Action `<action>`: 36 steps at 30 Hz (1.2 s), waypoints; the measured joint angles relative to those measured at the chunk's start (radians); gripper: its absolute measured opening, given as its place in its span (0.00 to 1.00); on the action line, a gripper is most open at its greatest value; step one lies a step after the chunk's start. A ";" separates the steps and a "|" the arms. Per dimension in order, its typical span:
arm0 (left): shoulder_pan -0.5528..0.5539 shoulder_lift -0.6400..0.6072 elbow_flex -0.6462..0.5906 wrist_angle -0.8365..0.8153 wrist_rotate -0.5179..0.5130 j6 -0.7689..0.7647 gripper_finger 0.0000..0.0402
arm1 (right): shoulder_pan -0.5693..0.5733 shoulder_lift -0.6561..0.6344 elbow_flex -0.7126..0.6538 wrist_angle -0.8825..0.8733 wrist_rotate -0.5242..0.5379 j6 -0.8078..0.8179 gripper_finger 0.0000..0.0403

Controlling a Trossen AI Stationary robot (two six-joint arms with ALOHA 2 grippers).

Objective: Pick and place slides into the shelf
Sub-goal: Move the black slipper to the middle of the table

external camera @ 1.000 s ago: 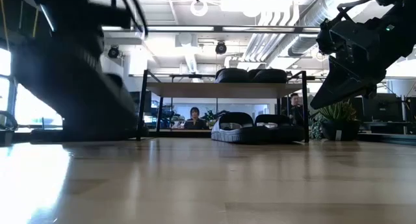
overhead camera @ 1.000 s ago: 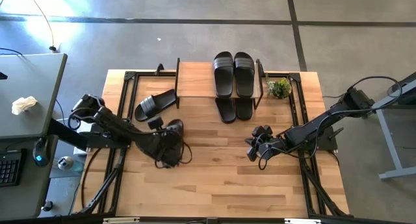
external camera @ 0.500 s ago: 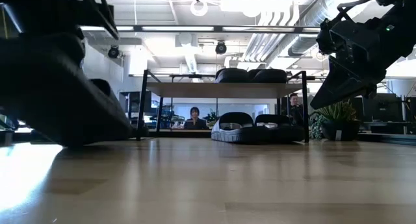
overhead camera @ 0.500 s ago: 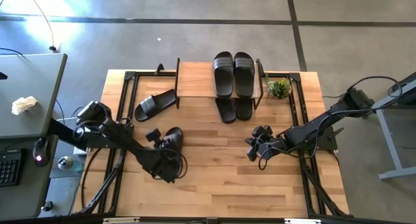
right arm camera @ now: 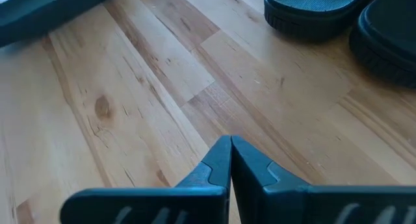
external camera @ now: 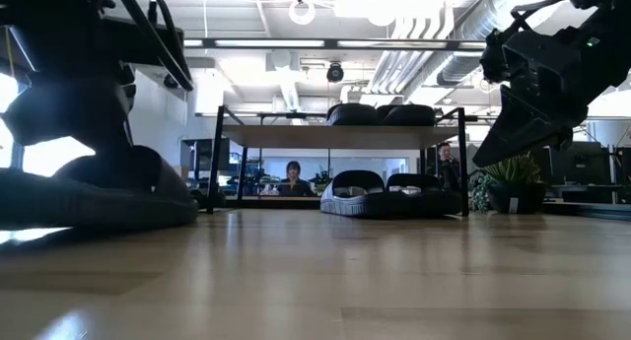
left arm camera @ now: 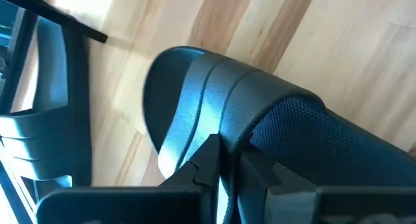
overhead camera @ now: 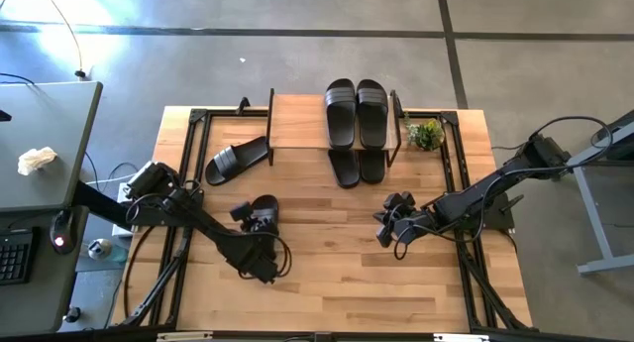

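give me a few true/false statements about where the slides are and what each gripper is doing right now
1. Two slides lie on the shelf top board. True.
2. The lower level is empty. False: a pair sits under the board.
3. The left gripper is at a slide lying on the table. True; its fingers pinch the strap in the left wrist view.
4. The right gripper holds a slide. False: it is shut and empty, above bare wood.
5. A lone slide lies left of the shelf. True.
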 joint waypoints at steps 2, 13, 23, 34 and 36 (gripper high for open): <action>0.000 0.000 0.000 0.007 0.008 -0.001 0.08 | 0.000 0.000 0.000 0.000 0.000 -0.001 0.00; -0.001 -0.001 0.009 0.039 0.025 -0.008 0.23 | 0.000 0.000 0.000 0.001 -0.014 -0.019 0.00; -0.001 -0.001 0.081 -0.021 0.049 0.024 0.43 | 0.000 0.000 0.000 0.001 -0.014 -0.026 0.00; -0.001 -0.001 0.104 -0.042 0.191 0.001 0.55 | 0.000 0.000 0.000 0.001 -0.014 -0.042 0.00; -0.001 -0.001 0.129 -0.054 0.206 -0.005 0.55 | 0.000 0.000 0.000 0.001 -0.014 -0.044 0.00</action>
